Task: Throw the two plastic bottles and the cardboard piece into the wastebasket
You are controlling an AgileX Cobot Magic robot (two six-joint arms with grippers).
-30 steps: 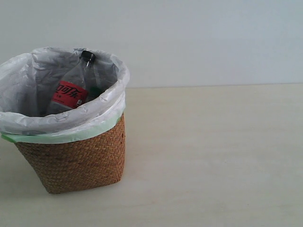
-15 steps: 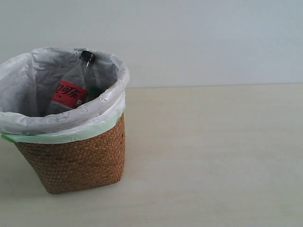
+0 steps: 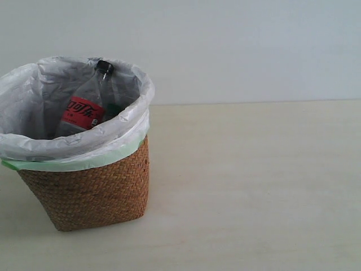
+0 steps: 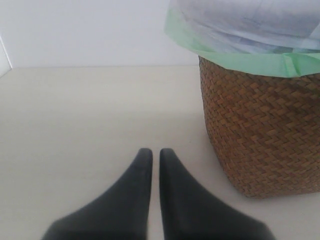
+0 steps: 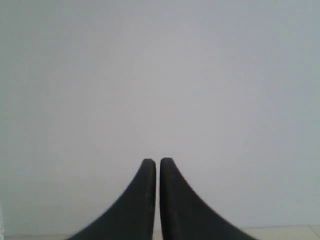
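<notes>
The brown wicker wastebasket (image 3: pixel 96 192) with its white bag stands at the left of the exterior view. Inside it leans the taller bottle (image 3: pixel 84 110), red label and black cap showing. A dark green patch beside that bottle could be the shorter bottle; I cannot tell. The cardboard piece is hidden. Neither arm appears in the exterior view. My left gripper (image 4: pixel 151 152) is shut and empty, low over the table beside the wastebasket (image 4: pixel 265 125). Shut and empty too, my right gripper (image 5: pixel 157 162) faces the plain wall.
A pale wooden table (image 3: pixel 254 186) stretches from the basket to the right, with a plain white wall (image 3: pixel 237 45) behind it. The bag's green edge (image 4: pixel 240 62) folds over the basket rim.
</notes>
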